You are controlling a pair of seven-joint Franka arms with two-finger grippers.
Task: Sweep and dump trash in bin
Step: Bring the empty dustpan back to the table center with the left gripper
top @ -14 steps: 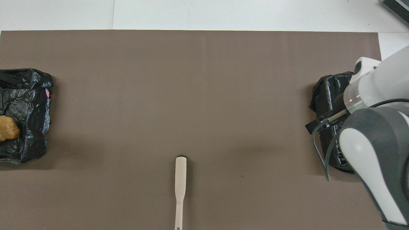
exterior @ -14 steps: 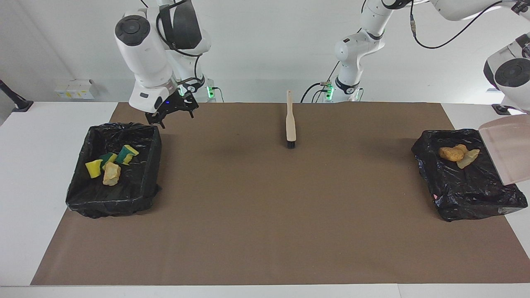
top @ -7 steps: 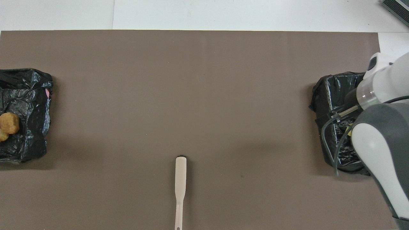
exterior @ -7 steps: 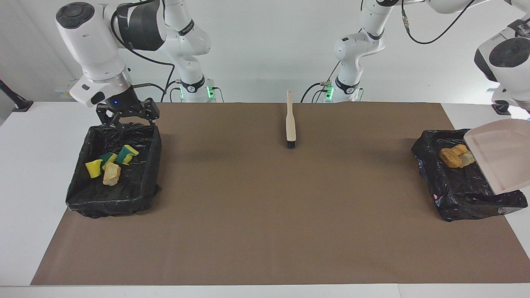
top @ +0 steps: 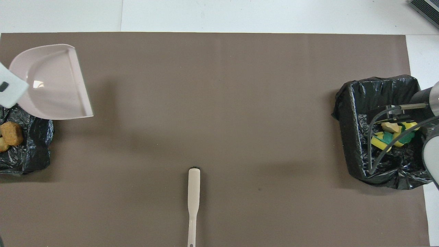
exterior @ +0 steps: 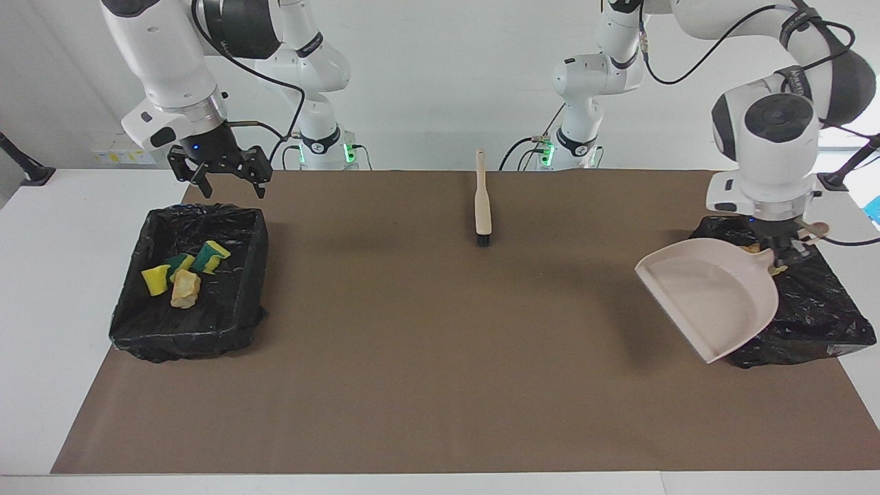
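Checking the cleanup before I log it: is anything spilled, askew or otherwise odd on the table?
Nothing spilled: the mat is bare of scraps. The trash sits in two black-lined bins, sponge pieces in one, bread-like lumps in the other. The left gripper holds the empty dustpan aloft, tilted. The brush lies flat.

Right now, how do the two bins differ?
The bin at the right arm's end holds yellow-green sponge pieces and a tan lump; the bin at the left arm's end holds orange-brown lumps. The first stands uncovered; the dustpan hangs partly over the second. Both have black bag liners.
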